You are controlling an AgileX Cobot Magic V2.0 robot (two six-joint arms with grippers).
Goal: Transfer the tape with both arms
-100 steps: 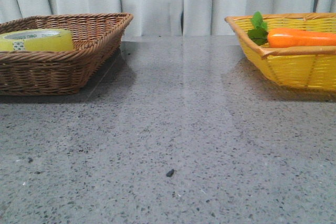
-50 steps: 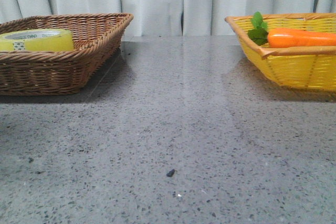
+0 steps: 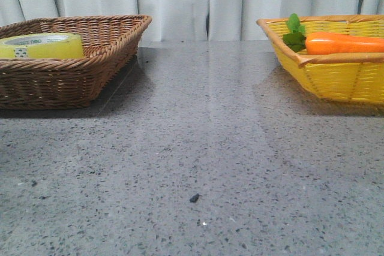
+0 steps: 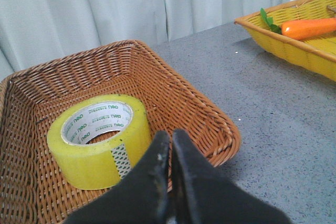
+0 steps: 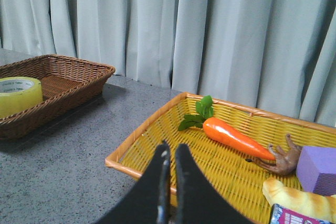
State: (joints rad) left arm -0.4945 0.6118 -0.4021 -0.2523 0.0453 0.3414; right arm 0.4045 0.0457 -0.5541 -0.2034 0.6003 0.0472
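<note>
Tape (image 4: 97, 142): flat in brown basket (image 4: 184, 103), far left of counter (image 3: 198, 148), untouched. Left gripper (image 4: 169, 145): fingers closed together, empty, above basket. Right gripper (image 5: 170, 161): likewise, over yellow basket (image 5: 157, 150). Transfer not begun; pickup, handover, placement all remain.

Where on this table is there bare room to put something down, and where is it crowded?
The grey tabletop between the brown basket and the yellow basket is bare. The brown basket has spare floor around the tape. The yellow basket is fuller: a carrot, a purple block and other items.
</note>
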